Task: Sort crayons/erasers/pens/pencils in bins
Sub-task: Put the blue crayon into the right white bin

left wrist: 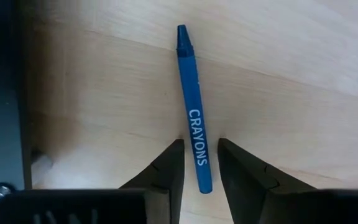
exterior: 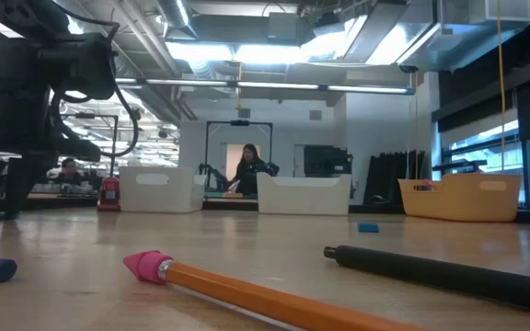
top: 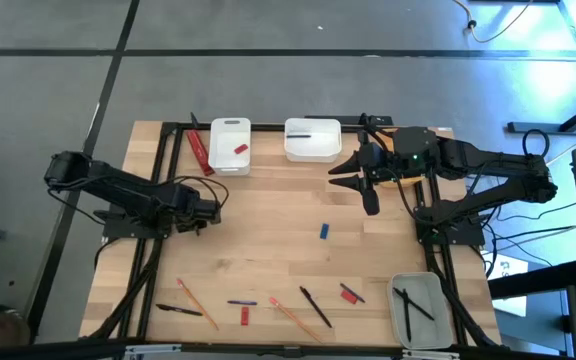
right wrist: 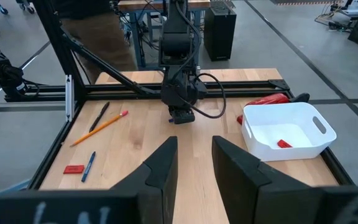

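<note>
One blue crayon [left wrist: 194, 109] is lying flat on the wooden bench [top: 268, 220], paper-wrapped with white lettering along its side and a darker blue tip pointing away from the left end effector [left wrist: 199, 163]. Its blunt end is sitting between the two dark fingers, which are standing partly open on either side of it; whether they are touching the wrapper I cannot tell. In the high view this left end effector [top: 211, 208] is hanging low over the bench's left part.

The right end effector [top: 353, 178] is waiting above the bench near the wider white bin [top: 313, 140], fingers parted, gripping nothing. The narrow white bin [top: 230, 146] is holding a red piece. The grey bin [top: 417, 309] at the near right corner is holding black pens [top: 413, 305]. Pencils [top: 197, 304] and more pens [top: 315, 307] are lying scattered along the near edge.
</note>
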